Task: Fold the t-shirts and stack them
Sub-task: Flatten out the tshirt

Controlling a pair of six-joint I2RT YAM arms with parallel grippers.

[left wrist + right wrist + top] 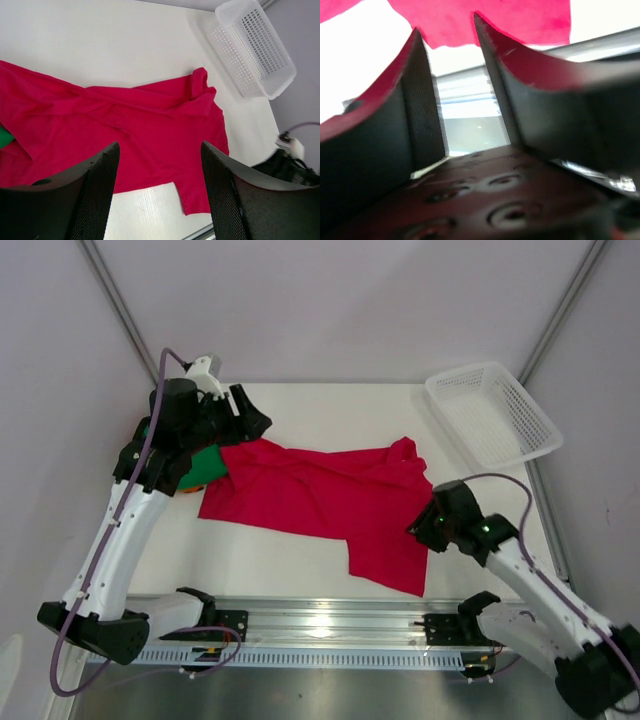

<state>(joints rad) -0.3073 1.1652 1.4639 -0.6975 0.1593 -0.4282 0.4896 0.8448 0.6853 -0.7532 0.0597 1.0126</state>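
Checking both claws now. The crimson-red cloth t-shirt (pixel 330 505) lies spread out and rumpled on the white counter (pixel 330 410), unfolded, with creases running along its length.

Landmark is the white plastic mesh basket (pixel 495 415) at the counter's corner. The shirt sits near the basket but not touching it. A bunched-up lobe of the cloth is the part closest to the basket. A green cloth t-shirt (pixel 205 465) sits at the crimson shirt's end farthest from the basket. It is crumpled, touches the crimson edge and is partly hidden under my left arm. The left wrist view shows only a sliver of it.

My left claw (pixel 252 418) hovers above that far end, well apart from the basket. Its jaws stand wide apart, with nothing between the mesh-textured fingers (pixel 95 195), and they are clear of the cloth below.

My right claw (pixel 422 525) is the one nearer the basket, low over the shirt's basket-side edge. Its jaws are apart too. Through the gap I see the aluminium rail (pixel 470 100), with the shirt's hem beyond the tips and nothing clamped. I can't tell from the top view whether its tips touch the cloth.
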